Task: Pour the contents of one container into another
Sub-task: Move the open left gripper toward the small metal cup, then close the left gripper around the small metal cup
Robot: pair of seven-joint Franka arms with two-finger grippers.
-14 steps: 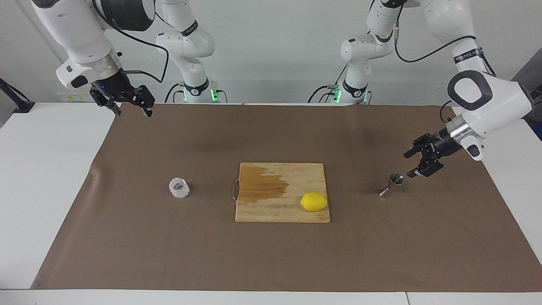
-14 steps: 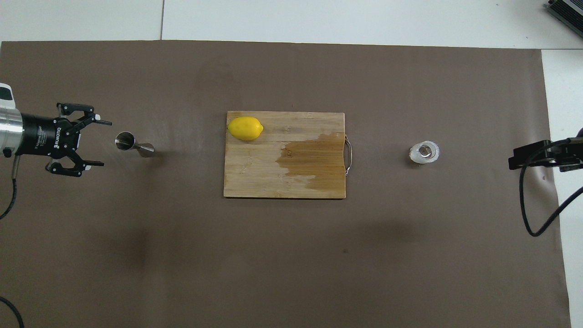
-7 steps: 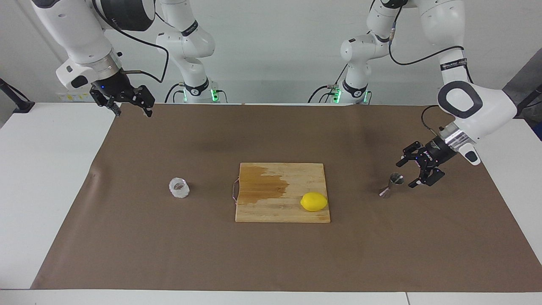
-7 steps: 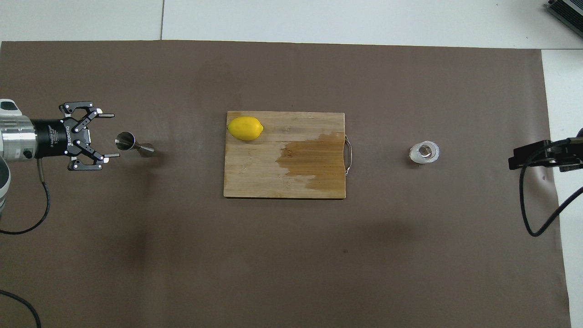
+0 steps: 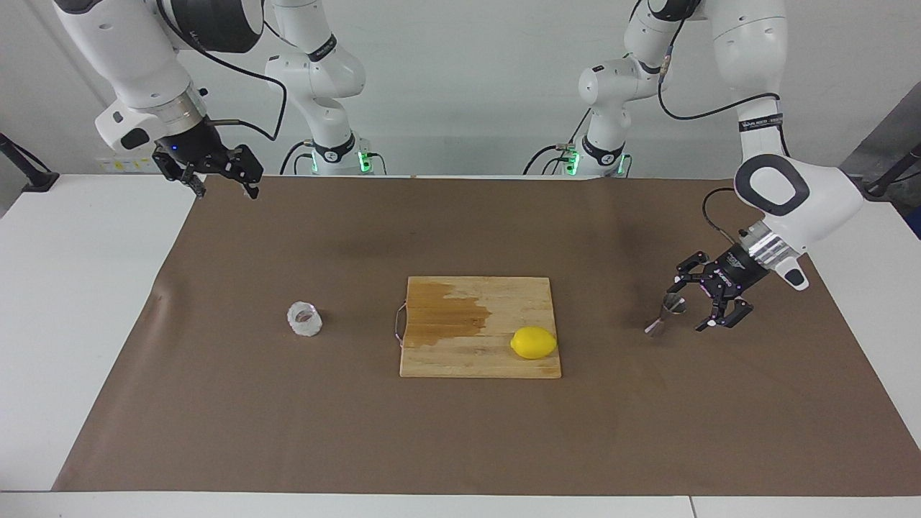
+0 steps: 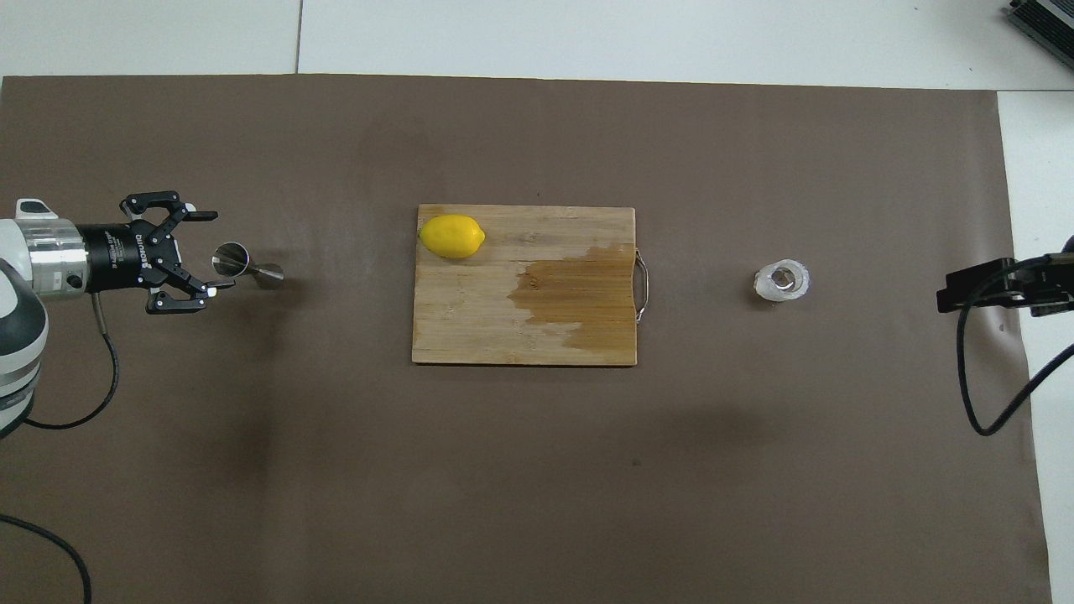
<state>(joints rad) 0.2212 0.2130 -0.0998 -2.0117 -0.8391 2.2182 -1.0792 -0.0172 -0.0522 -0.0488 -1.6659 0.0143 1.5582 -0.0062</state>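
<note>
One camera sat high up across the table and looked back at the two robots, so their bases showed at the top. The other camera hung high over the robots' end and looked steeply down and forward. Both stayed far off. Both saw the brown mat [image 5: 460, 432] [image 6: 537, 470], with the wooden board [image 5: 460, 360] [image 6: 470, 327] in the middle, turned halfway round between them.

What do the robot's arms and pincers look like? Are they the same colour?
Both arms are smooth, rounded and white, with dark bands at the joints and black cables looping along them. Each has a shiny silver ring at the wrist. The left pincer and the right pincer are black, built from thin jointed links, and the left one has small white lettering on its body. Green lights glow at both bases.
</note>
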